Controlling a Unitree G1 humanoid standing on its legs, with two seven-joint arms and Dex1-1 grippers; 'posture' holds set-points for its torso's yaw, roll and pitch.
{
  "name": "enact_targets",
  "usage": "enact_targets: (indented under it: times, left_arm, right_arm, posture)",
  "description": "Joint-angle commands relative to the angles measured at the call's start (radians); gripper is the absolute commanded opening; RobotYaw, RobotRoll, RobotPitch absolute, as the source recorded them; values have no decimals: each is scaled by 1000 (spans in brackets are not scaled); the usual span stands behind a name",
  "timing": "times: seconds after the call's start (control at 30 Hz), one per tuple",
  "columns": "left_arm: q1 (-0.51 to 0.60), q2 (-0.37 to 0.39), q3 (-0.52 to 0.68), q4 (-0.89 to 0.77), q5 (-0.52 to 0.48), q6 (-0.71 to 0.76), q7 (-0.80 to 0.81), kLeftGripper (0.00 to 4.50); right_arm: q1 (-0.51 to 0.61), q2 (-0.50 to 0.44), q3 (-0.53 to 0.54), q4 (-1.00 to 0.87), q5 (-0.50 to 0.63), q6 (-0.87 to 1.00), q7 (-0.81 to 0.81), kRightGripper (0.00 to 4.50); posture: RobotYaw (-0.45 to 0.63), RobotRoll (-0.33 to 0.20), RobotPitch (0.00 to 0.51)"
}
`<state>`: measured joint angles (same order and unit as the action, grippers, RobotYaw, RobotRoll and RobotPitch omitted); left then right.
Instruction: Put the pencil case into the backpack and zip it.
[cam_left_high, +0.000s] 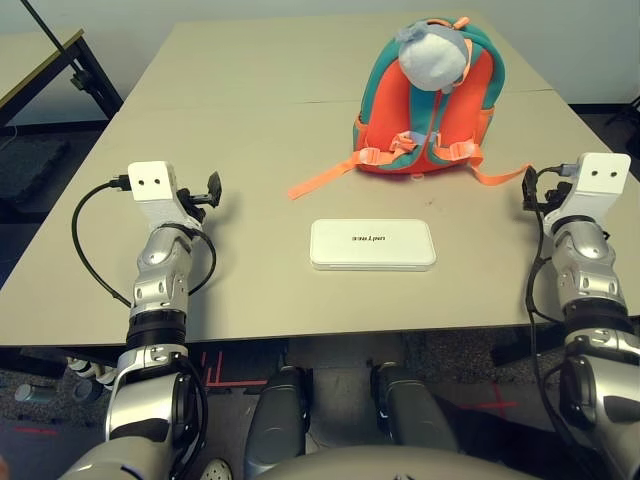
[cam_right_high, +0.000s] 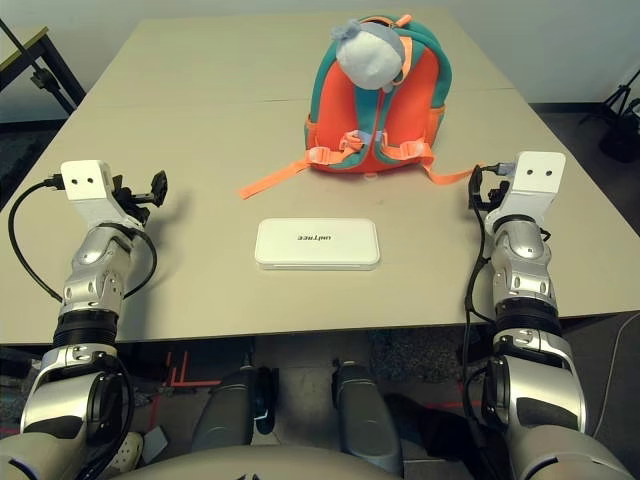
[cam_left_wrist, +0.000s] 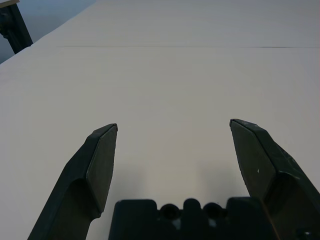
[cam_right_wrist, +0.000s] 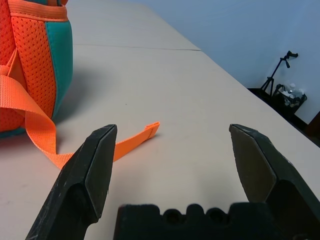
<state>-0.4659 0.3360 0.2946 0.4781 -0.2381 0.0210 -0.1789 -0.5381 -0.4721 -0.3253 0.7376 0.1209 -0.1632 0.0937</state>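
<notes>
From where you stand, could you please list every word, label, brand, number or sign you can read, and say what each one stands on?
"UNITREE": dark lettering on the top of the white pencil case; from here it reads upright.
I can make out no other word, number or sign, on the backpack or elsewhere.

The table is bare between left gripper and pencil case.
</notes>
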Motion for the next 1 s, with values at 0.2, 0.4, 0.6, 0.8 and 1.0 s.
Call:
enact_targets:
  times: [0.2, 0.4, 0.6, 0.8, 1.0]
  left_arm:
    - [-6, 7, 2, 3, 5, -8, -4, 4500]
    - [-26, 5, -2, -5, -4, 6, -11, 4500]
    - [-34, 11, -17, -102, -47, 105, -71, 4500]
    - [-40, 42, -9, -309, -214, 472, -149, 4500]
    - [-87, 53, 57, -412, -437, 854, -142, 4500]
  right_arm:
    - [-25, 8, 12, 31, -6, -14, -2, 4483]
    - [-24, 10, 24, 23, -9, -16, 17, 4483]
    - [-28, 12, 26, 37, -9, -23, 18, 4483]
    - [-41, 8, 44, 55, -16, -34, 35, 4483]
    - [-20, 4, 80, 26, -38, -23, 79, 4483]
  posture:
    - [-31, 0, 109]
    - [-31, 0, 109]
    - [-14, 0, 108]
    - [-9, 0, 110]
    - [-10, 0, 108]
